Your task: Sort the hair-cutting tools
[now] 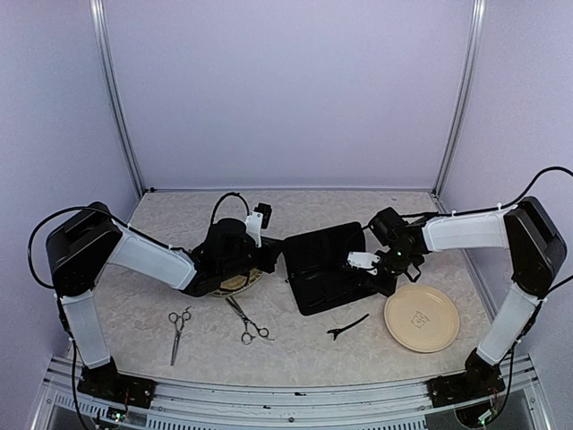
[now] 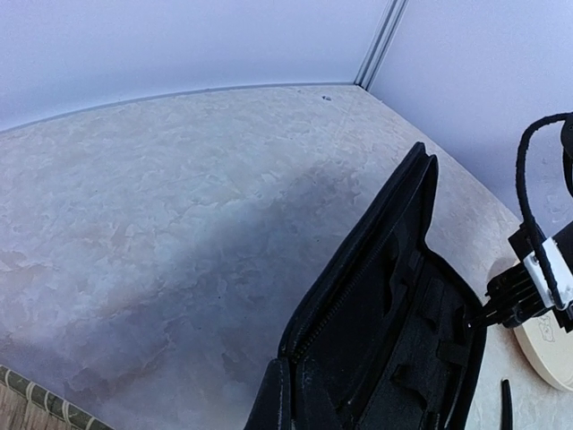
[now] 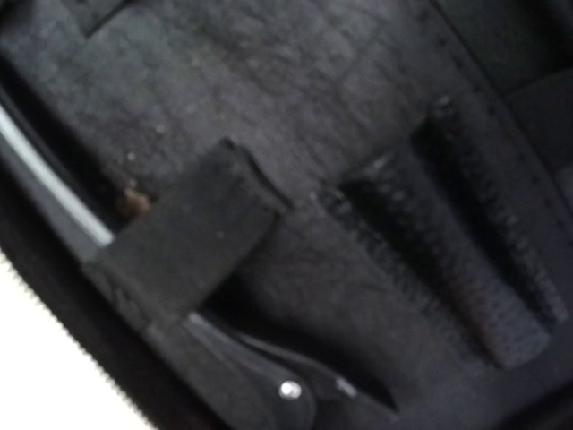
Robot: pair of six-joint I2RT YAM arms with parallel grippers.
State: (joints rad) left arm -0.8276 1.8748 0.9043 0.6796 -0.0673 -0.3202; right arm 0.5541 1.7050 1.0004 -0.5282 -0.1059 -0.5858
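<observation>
Now: left gripper (image 1: 261, 217), right gripper (image 1: 356, 262) closed; slim silver scissors (image 1: 249, 324); felt-lined black case (image 1: 315, 269).

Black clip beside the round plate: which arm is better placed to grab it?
Probably the right: the right hand sits at the open case, close to the clip; the left hand is farther off, beyond the case.

A black hair clip (image 3: 295, 385) sits on the table outside the case (image 3: 358, 90).
</observation>
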